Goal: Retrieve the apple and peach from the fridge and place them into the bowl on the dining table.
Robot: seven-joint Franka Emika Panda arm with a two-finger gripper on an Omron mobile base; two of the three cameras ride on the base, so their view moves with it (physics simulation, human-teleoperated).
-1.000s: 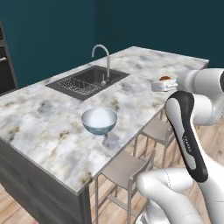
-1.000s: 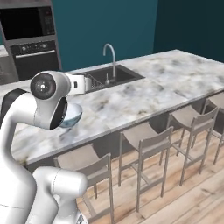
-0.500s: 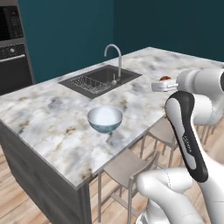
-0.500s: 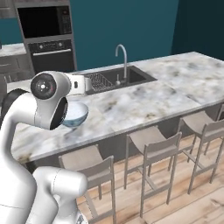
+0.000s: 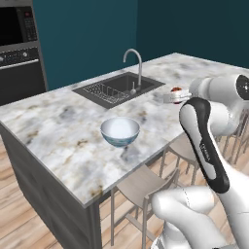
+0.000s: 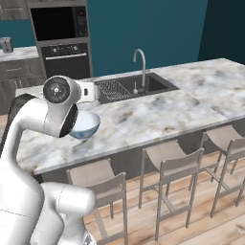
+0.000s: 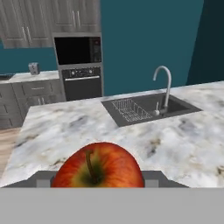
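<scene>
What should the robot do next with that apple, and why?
Probably swing the claw over the bowl before letting go. It holds the apple up above the dining table, off to one side of the bowl.

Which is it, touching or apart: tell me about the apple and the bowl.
Apart. The left base view shows the apple held in the gripper above the dining table, well to the right of the bowl.

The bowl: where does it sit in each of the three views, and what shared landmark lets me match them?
Left base view: the bowl stands left of centre on the marble top.
Right base view: the bowl is at centre left, partly behind the arm.
Hand view: not in it.
Shared landmark: the curved faucet at the sink.
</scene>
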